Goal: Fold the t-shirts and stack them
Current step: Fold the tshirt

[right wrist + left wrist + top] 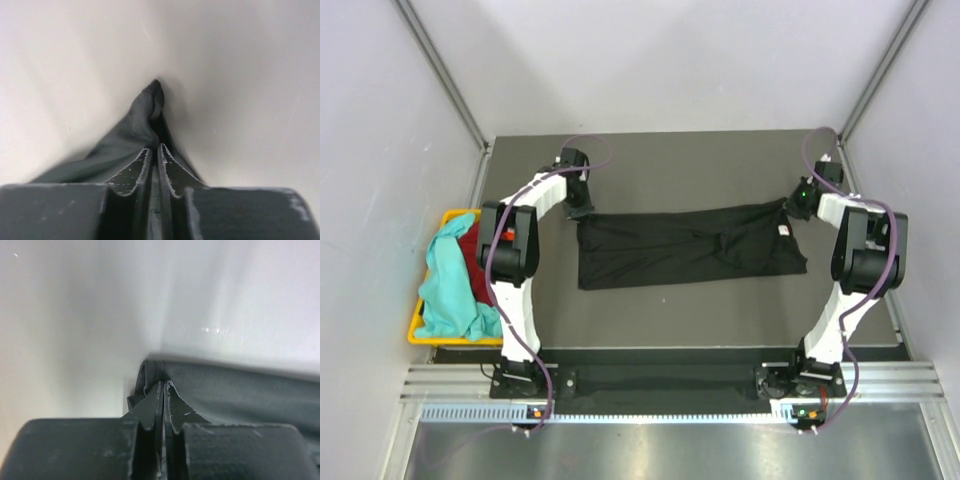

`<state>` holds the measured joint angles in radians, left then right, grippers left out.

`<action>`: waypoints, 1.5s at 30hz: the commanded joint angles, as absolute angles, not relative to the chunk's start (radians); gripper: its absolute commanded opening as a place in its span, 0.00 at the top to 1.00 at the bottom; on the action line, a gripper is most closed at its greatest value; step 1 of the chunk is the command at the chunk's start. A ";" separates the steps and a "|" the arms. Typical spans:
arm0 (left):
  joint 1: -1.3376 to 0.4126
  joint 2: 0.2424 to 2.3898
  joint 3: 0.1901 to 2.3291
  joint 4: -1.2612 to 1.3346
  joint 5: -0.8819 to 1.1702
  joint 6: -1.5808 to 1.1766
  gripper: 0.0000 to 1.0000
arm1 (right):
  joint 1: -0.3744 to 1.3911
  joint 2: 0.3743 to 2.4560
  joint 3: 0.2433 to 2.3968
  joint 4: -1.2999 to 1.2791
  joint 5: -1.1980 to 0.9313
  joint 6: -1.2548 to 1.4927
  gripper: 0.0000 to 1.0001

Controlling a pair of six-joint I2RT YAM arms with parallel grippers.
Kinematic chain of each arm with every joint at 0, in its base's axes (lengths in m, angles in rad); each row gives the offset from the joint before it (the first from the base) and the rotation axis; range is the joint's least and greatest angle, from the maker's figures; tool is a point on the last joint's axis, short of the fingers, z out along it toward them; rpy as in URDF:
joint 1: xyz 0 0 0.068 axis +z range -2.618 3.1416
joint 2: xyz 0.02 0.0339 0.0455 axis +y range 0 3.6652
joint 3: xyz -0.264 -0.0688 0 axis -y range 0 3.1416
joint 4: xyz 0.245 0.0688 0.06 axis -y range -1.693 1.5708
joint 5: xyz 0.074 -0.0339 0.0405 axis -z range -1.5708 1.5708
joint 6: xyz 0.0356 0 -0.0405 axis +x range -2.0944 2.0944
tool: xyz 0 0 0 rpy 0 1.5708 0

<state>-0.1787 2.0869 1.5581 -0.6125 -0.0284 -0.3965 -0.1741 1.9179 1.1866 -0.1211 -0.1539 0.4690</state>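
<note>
A black t-shirt (680, 250) lies stretched sideways across the middle of the dark table (670, 170), its white neck label (783, 232) showing near the right end and a bunched ridge of wrinkles running through the centre. The left gripper (580, 208) is clamped on the shirt's far left corner and the right gripper (792, 207) on its far right corner. In both wrist views the fingers are pressed together with only a thin fold of dark cloth between them, and more cloth emerges just beyond the tips. The step in hand appears to be a lengthwise fold. Doing it well likely calls for raising both corners together at matched height and keeping the far edge taut between the arms. The arms would then carry that edge toward the near hem, so the central wrinkles pull flat rather than get trapped in the fold. A slack or uneven carry could skew the edges. A teal shirt (450, 285) and a red shirt (470, 255) sit heaped in a yellow basket (415, 335) at the table's left side, well apart from the work.
</note>
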 commanded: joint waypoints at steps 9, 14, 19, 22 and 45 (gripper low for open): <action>-0.173 2.209 1.720 -0.643 -0.155 -0.350 1.00 | -0.187 2.017 1.330 -0.046 -0.138 0.426 1.00; -0.173 2.174 1.747 -0.653 -0.140 -0.333 0.98 | -0.186 2.019 1.345 -0.061 -0.173 0.425 0.91; -0.184 2.041 1.714 -0.702 -0.166 -0.331 0.72 | -0.183 1.968 1.384 -0.187 -0.166 0.428 0.71; -0.201 1.935 1.634 -0.716 -0.152 -0.337 0.67 | -0.179 1.931 1.410 -0.288 -0.144 0.433 0.65; -0.221 1.830 1.229 -0.540 0.100 -0.422 0.63 | -0.172 1.615 1.046 -0.382 -0.167 0.456 0.61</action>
